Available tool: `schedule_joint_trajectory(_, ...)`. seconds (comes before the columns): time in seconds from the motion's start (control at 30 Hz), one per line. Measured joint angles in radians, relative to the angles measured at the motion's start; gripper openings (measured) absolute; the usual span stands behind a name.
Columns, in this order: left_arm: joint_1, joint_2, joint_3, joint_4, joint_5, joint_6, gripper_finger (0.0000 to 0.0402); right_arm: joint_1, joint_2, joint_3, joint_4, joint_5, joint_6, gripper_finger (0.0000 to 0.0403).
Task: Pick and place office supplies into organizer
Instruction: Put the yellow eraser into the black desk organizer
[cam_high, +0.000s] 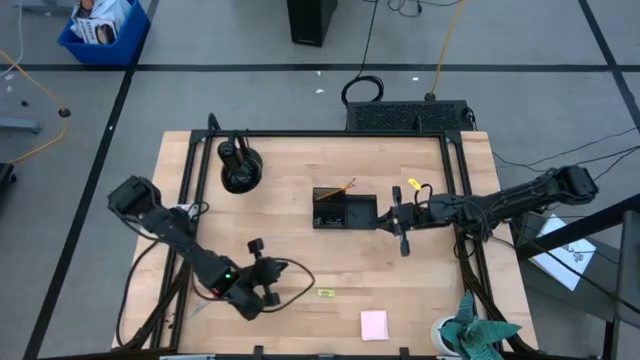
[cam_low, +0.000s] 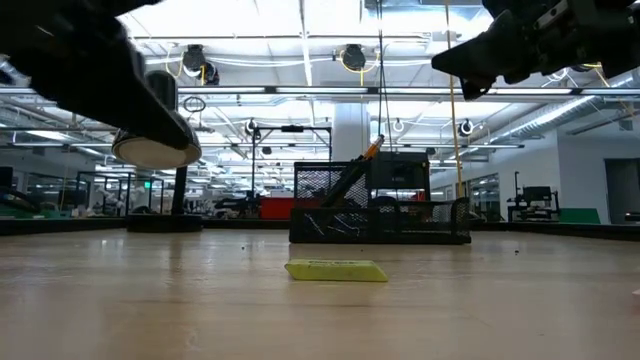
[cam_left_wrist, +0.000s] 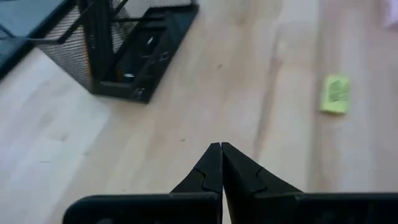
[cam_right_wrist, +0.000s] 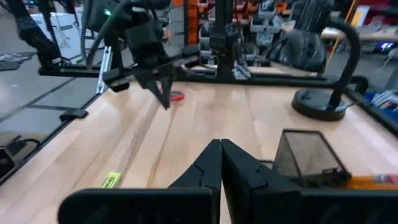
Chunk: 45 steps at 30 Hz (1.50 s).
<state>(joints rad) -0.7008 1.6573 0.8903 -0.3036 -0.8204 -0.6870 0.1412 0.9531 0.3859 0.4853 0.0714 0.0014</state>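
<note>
While the left gripper hangs over the near-left part of the desk with its jaws clenched on nothing, the small yellow-green block lies flat just to its right, apart from it. The block looks solid but small — likely to skid if nudged, so I would pinch it by its long edges from straight above. Farther right near the front edge sits the square pink notepad, soft-edged and best taken by one side. Toward the middle stands the organizer, an orange pencil leaning in it. Just right of it hovers the right gripper — jaws pressed together, empty.
</note>
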Motion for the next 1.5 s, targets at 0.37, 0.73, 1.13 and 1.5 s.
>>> schedule_joint_trajectory(0.37, -0.050, -0.171, -0.268, 0.320, -0.042, 0.113, 0.0003, 0.081, 0.083, 0.000, 0.095, 0.095, 0.014, 0.0000)
schedule_joint_trajectory(0.73, -0.048, -0.304, -0.587, 0.770, -0.022, 0.227, 0.0002, 0.282, 0.398, 0.144, 0.088, 0.312, 0.090, 0.0000)
schedule_joint_trajectory(1.13, 0.007, -0.304, -0.625, 0.948, 0.052, 0.412, 0.0003, 0.442, 0.696, 0.380, 0.030, 0.344, 0.113, 0.0001)
schedule_joint_trajectory(1.5, 0.051, -0.304, -0.624, 1.008, 0.061, 0.425, 0.0016, 0.437, 0.876, 0.577, 0.032, 0.348, 0.132, 0.0068)
